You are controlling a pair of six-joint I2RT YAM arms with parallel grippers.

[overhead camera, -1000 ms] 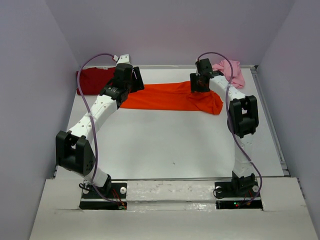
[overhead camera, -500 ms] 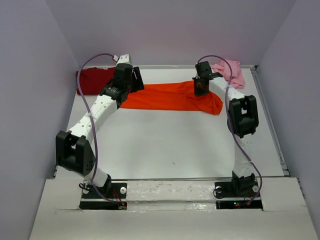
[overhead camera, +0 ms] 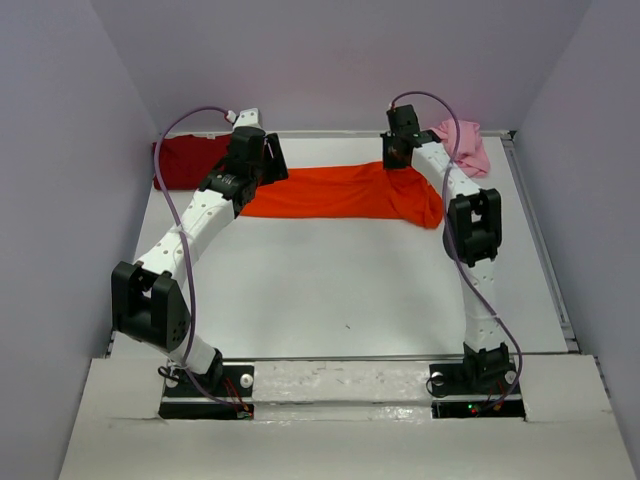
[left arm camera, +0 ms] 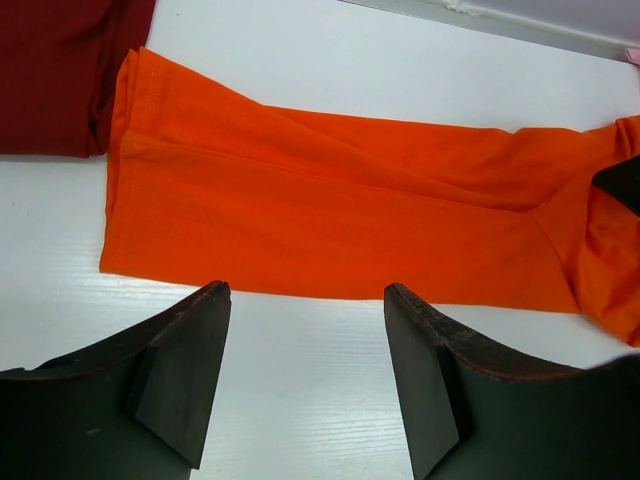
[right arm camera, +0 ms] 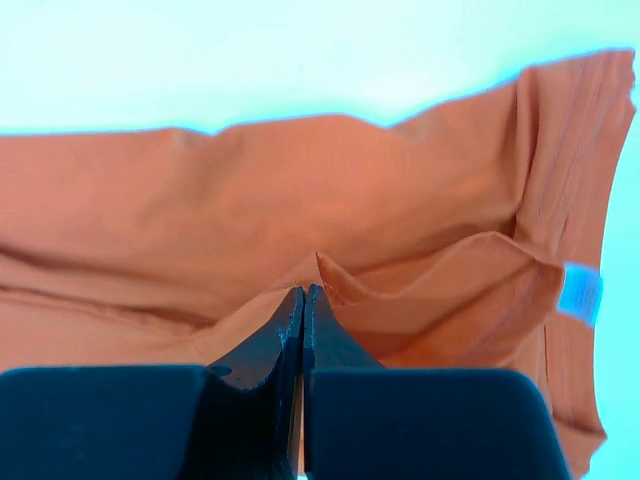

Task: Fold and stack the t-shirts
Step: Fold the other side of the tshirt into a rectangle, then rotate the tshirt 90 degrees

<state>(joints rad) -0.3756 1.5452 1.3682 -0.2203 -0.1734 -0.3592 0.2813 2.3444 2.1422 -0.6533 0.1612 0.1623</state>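
Right wrist: right gripper (right arm camera: 303, 292) pinches a fold of the orange shirt (right arm camera: 250, 200), jaws together.
It lies at the table's (overhead camera: 330, 290) twelve o'clock, red shirt (overhead camera: 185, 160) at ten, pink shirt (overhead camera: 465, 147) at one; left gripper (left arm camera: 305, 320) jaws apart.

An orange shirt (overhead camera: 340, 192) lies as a long folded band, with a dark red shirt (overhead camera: 190, 162) at its left end and a crumpled pink shirt (overhead camera: 465, 145) far right.

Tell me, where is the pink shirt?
In the top view, the pink shirt sits bunched at the far right corner of the table, beside the orange shirt.
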